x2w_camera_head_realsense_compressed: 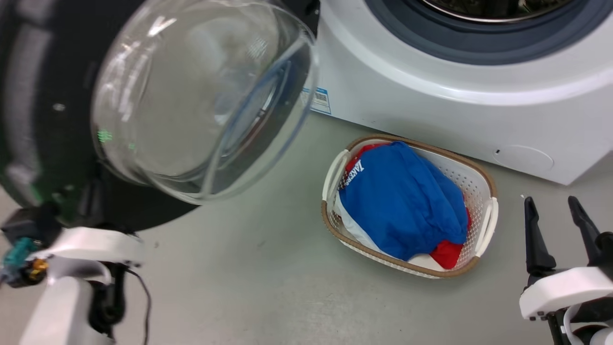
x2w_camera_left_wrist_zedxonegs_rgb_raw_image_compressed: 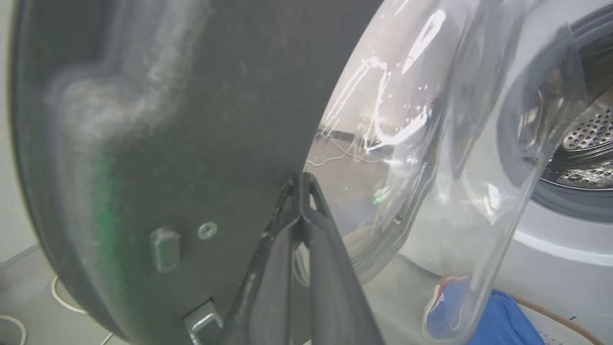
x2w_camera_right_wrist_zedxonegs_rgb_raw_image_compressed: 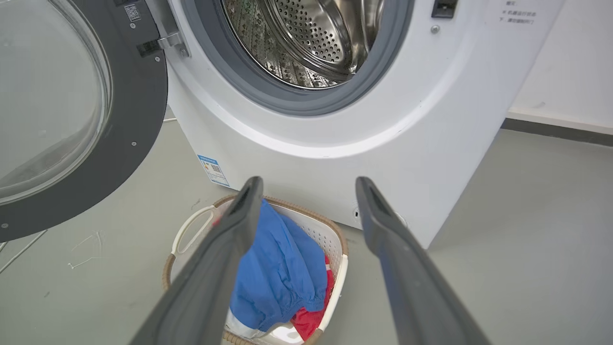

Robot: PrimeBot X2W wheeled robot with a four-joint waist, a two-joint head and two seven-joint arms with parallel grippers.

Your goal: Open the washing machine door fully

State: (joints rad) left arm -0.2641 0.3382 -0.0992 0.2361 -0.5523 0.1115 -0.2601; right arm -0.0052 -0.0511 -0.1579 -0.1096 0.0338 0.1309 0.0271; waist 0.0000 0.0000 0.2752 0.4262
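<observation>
Here the washing machine door stands open leftward — left hand pressed together.

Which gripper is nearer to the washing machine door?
Left. The left gripper, shut, has its tips at the black inner face of the washing machine door, beside its glass bowl. The right gripper hangs open over the floor, to the right of the laundry basket.

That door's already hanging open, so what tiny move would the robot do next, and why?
Probably a gentle push farther outward with the left gripper: its shut fingers seem to rest on the washing machine door, its dark inner face beside the glass bowl. The door stands swung clear of the washing machine, perhaps not at its limit. The right gripper hangs open, apart.
</observation>
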